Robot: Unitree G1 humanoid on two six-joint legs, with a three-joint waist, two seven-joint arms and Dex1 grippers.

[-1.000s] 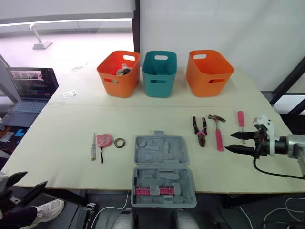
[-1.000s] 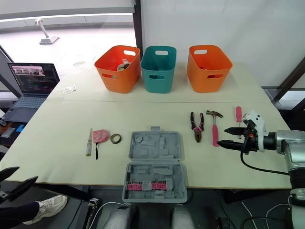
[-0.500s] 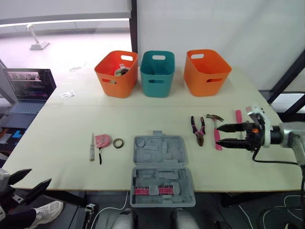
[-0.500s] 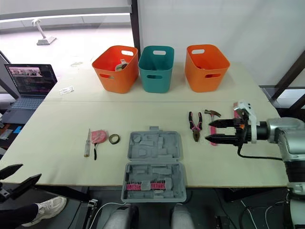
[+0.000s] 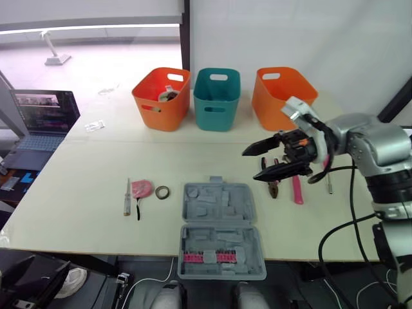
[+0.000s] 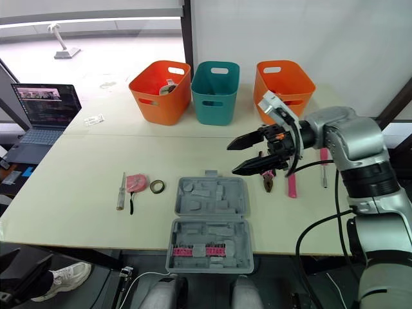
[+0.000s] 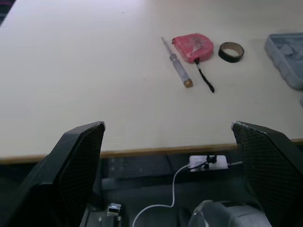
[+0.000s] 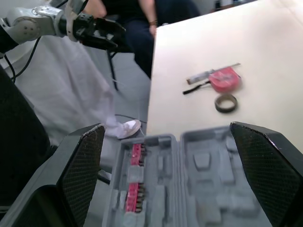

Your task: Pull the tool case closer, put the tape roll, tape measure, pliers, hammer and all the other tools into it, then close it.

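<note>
Head view: the right hand [image 5: 251, 166], spread wide, hovers over the tabletop [image 5: 77, 199] by the far edge of the open tool case [image 5: 219, 228]; left wrist view: the left hand [image 7: 166, 125] gapes wide facing the tape measure [image 7: 193, 47]; right wrist view: the tool case lies below.

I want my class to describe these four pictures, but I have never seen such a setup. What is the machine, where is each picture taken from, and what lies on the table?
It is a humanoid robot with two arms, each ending in a two-fingered gripper. Two pictures come from its head, looking down over the table; two come from wrist cameras looking along each gripper. The right gripper hovers open near the pliers, holding nothing; the left gripper is open, off the table's near edge. On the table lie an open tool case, tape roll, tape measure, screwdriver and hammer, with three bins behind.
</note>
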